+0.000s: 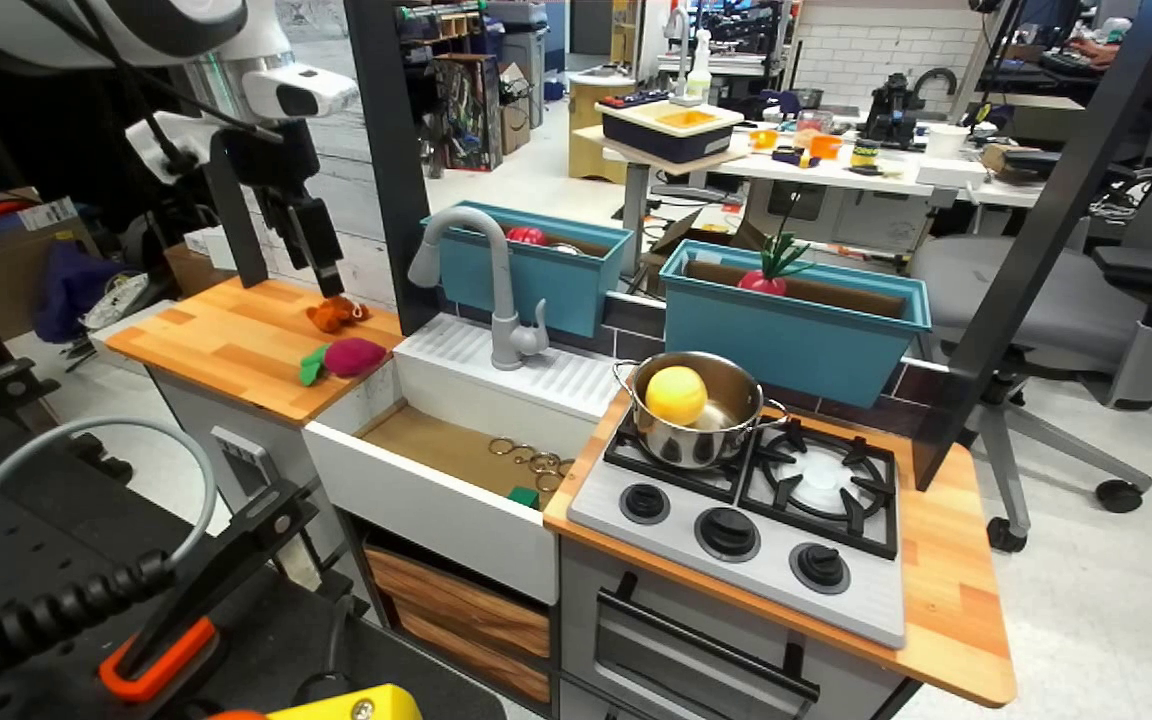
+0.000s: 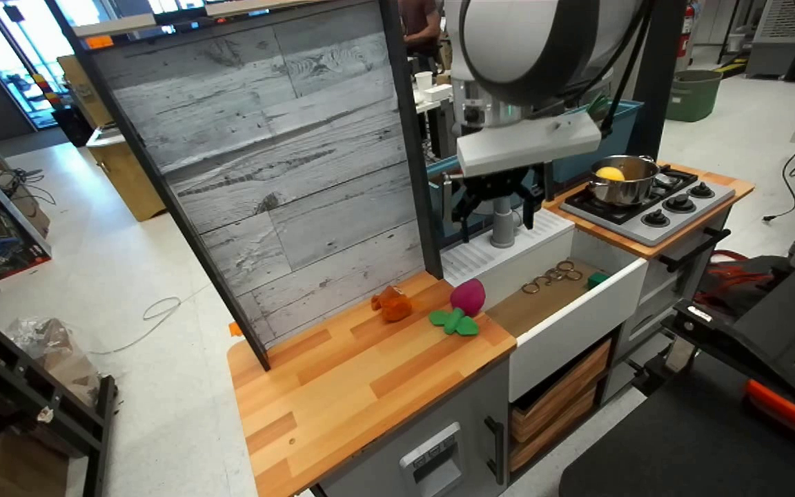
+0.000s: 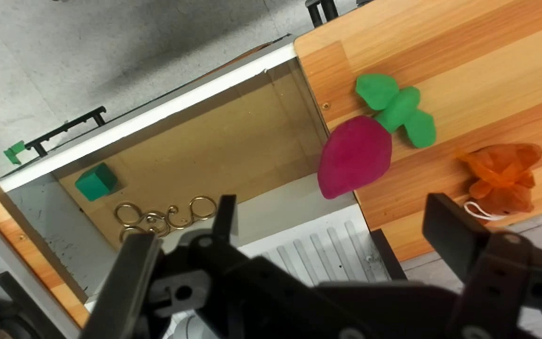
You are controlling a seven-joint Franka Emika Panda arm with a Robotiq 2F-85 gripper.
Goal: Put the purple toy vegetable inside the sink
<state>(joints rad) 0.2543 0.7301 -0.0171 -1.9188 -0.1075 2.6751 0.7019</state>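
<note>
"Near the back edge of the counter [image 2: 328, 407], working rightward: first entry?"

"Orange toy [image 2: 393, 305], by the wall panel [image 2: 301, 166]. No bearing on the task. Next, the purple toy [image 2: 468, 298]: on the counter, at the edge beside the sink [image 2: 577, 335], leaves [image 2: 453, 322] pointing away from the basin. Whether its round end overhangs, I cannot tell."

"And the gripper [image 2: 497, 228]?"

"Hangs above, toward the back edge, fingers [image 3: 454, 230] wide apart, nothing between them. Step in hand, as I judge it: the approach. No grasp yet made."

"Inside the sink?"

"Rings [image 2: 553, 275] and a green block [image 2: 597, 279], toward the end away from the counter."

"Next move called for?"

"My finding: align over the purple body, lower until the fingers straddle it, close, lift, carry past that edge and release. Caution noted: so near the edge, a glancing touch could roll it in without a grip."
</note>
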